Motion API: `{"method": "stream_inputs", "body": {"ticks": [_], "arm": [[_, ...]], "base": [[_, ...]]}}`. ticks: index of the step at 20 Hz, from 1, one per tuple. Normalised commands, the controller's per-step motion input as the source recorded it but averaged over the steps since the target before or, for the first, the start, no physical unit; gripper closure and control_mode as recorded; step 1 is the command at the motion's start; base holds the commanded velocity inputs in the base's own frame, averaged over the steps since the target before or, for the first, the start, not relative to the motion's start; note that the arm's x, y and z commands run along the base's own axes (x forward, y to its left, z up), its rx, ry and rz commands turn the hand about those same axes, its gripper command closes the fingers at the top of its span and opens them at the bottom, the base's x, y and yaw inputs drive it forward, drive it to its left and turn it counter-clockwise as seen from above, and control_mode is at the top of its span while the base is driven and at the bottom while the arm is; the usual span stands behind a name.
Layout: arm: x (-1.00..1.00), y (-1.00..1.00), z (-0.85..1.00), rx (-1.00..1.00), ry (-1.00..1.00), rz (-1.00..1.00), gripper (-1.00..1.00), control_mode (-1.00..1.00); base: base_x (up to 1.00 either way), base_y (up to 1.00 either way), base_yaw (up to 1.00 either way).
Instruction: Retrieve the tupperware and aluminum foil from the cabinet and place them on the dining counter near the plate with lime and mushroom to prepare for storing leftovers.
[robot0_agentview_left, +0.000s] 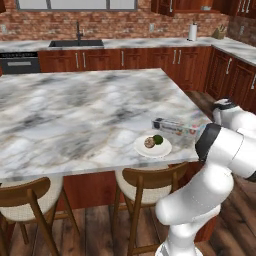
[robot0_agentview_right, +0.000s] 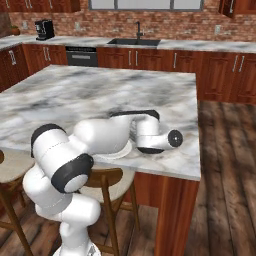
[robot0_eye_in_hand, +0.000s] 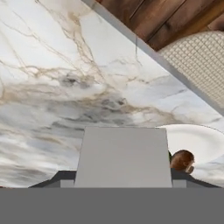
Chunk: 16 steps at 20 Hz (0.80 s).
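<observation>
The aluminum foil, a long grey box (robot0_agentview_left: 174, 127), lies low over the marble dining counter (robot0_agentview_left: 75, 110), just behind the white plate (robot0_agentview_left: 165, 150). On that plate sit a green lime (robot0_agentview_left: 158, 139) and a brown mushroom (robot0_agentview_left: 149, 143). In the hand view the foil box (robot0_eye_in_hand: 124, 155) fills the space between my dark fingertips, and my gripper (robot0_eye_in_hand: 124, 181) is shut on it. The plate (robot0_eye_in_hand: 197, 140) and mushroom (robot0_eye_in_hand: 182, 160) lie just beyond, to the right. In the right base view my arm covers the box and most of the plate (robot0_agentview_right: 122, 151). The tupperware is out of view.
Two wooden stools (robot0_agentview_left: 145, 180) (robot0_agentview_left: 25, 200) stand under the counter's near edge, close to the plate. A sink (robot0_agentview_left: 76, 43) and dark wood cabinets (robot0_agentview_left: 150, 57) line the back wall. More cabinets (robot0_agentview_left: 230, 75) run along the right, across a strip of wooden floor.
</observation>
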Motion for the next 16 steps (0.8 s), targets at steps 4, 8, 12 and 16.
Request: {"method": "stream_inputs", "body": {"ticks": [4,8,12,16], "arm": [[0.55,-0.08,-0.45,0.05,0.0,0.0,1.0,-1.0],[0.61,0.0,-0.43,0.03,0.0,0.0,1.0,-1.0],[0.56,0.0,-0.51,0.02,0.0,0.0,1.0,-1.0],[0.53,-0.08,-0.48,0.04,0.0,0.0,1.0,-1.0]], "base": [[0.0,0.0,0.0],[0.0,0.0,0.0],[0.0,0.0,0.0],[0.0,0.0,0.0]]}}
